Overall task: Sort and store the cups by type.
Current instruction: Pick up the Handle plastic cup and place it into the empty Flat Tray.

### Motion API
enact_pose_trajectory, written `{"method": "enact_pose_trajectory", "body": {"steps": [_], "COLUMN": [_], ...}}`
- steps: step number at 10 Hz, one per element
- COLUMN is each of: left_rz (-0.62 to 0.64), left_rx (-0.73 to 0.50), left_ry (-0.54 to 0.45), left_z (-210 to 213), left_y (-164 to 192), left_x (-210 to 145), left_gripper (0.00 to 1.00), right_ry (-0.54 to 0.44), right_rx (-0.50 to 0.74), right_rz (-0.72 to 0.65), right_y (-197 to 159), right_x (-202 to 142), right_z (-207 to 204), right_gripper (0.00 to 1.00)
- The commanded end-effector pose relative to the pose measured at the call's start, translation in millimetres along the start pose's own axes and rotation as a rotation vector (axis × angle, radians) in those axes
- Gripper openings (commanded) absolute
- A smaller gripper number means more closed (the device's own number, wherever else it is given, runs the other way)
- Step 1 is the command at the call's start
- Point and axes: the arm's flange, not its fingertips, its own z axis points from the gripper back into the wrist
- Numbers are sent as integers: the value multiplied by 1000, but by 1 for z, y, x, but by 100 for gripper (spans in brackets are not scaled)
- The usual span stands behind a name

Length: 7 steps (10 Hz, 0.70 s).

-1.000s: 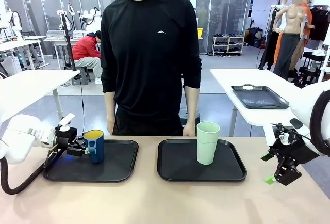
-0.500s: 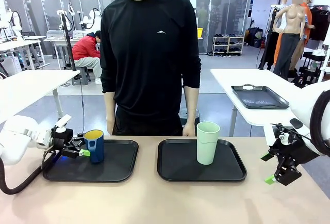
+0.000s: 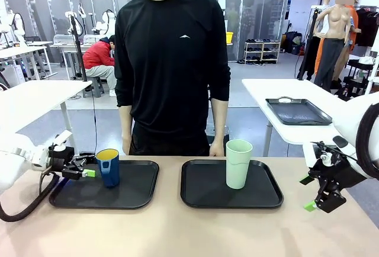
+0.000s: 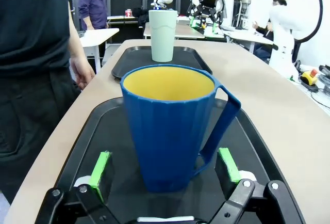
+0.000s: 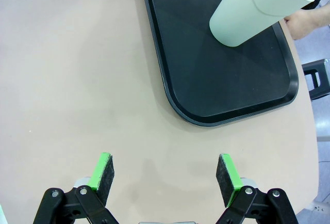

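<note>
With the blue cup [image 4: 172, 131] upright on the left tray [image 3: 136, 190] and the left end effector [image 4: 164, 166] spread wide just beside it, withdraw straight to avoid clipping the handle.

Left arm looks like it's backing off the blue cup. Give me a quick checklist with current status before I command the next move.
1. Left gripper open: ok, its pads stand apart on either side of the blue cup.
2. Pads clear of the cup: ok, gaps show on both sides in the left wrist view.
3. Blue cup upright on the left tray: ok.
4. Mint-green tumbler upright on the right tray: ok.
5. Right gripper open and empty over bare table: ok.
6. Person's hand clear of the right tray: not ok, it is at the tray's far edge near the tumbler.
</note>
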Motion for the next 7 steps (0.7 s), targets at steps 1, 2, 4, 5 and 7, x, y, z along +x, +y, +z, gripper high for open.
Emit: {"method": "enact_pose_trajectory", "body": {"steps": [1, 2, 4, 5, 7], "left_rz": [-18, -24, -27, -37, -45], "left_rx": [18, 26, 18, 28, 33], "left_ry": [-34, -31, -43, -47, -56], "left_z": [14, 21, 29, 33, 37], "left_y": [-15, -21, -28, -30, -31], "left_x": [8, 12, 15, 16, 16], "left_gripper": [100, 100, 100, 100, 100], "right_ry": [0, 0, 0, 0, 0], "right_rx": [-4, -4, -4, -4, -4], "right_rz": [12, 12, 12, 12, 12], "right_y": [0, 0, 0, 0, 0], "right_x": [0, 0, 0, 0, 0], "right_z": [0, 0, 0, 0, 0], "right_gripper": [100, 100, 100, 100, 100]}}
